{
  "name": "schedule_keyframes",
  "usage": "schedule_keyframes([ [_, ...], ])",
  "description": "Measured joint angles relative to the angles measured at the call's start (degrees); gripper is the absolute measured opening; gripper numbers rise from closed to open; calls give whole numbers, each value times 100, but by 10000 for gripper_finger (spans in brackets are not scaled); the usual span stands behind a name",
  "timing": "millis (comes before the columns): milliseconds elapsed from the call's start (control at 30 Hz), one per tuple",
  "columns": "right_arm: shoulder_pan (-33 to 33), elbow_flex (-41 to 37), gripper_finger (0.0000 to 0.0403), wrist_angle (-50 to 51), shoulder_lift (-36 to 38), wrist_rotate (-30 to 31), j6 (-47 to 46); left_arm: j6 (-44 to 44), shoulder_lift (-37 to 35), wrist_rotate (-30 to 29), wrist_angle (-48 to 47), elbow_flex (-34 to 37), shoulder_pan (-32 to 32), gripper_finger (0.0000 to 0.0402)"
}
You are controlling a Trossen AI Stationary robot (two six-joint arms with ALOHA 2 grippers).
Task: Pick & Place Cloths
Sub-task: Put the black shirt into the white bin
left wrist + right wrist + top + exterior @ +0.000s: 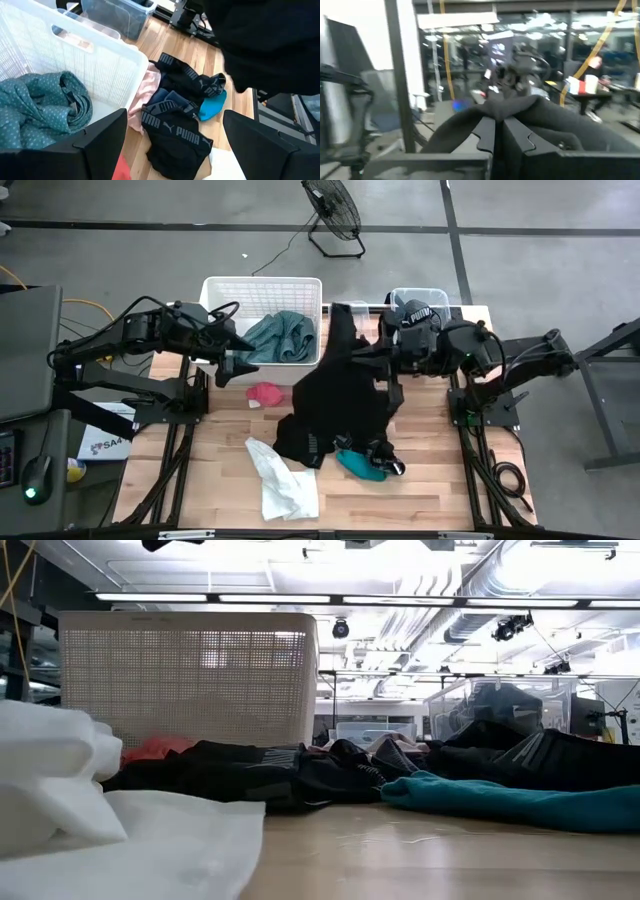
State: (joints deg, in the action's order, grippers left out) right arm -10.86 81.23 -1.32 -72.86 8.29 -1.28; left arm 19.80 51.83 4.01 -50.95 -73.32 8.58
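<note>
My right gripper (362, 348) is raised over the table's far middle, shut on a large black cloth (340, 395). That cloth fills the upper right of the left wrist view (270, 40). My left gripper (172, 145) is open beside the white basket (262, 292), touching nothing. A teal-green cloth (280, 335) lies in the basket. On the table lie a red-pink cloth (265, 393), a white cloth (285, 480), a teal cloth (360, 465) and black waistband pieces (175, 135). My right gripper pinches a bunched fold of the black cloth (520, 107) between its two shut fingers (487, 135). The fold drapes over the fingertips. The fingers come about level from the table's right. The cloth hangs below them, and its lower end is in the air above the pile on the table.
A clear tub (420, 300) stands at the far right behind my right arm. A fan (332, 210) stands on the floor beyond the table. Bare wood shows near the table's front left (200, 470) and front right (430, 490).
</note>
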Motion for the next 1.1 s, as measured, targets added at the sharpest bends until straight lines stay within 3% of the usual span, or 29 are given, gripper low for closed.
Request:
schedule_keyframes([
  [333,595,2,5,-1031,2,-2734,-249,-1,2,-2,130,0,0,324],
  [567,947,2,5,-1408,2,-3910,-518,-3,0,-2,130,-2,0,324],
  [700,1032,2,5,-1565,2,-4194,-520,-3,2,-2,130,0,0,324],
  [1100,1211,2,4,-1606,2,-4162,-664,-3,0,-2,133,0,0,324],
])
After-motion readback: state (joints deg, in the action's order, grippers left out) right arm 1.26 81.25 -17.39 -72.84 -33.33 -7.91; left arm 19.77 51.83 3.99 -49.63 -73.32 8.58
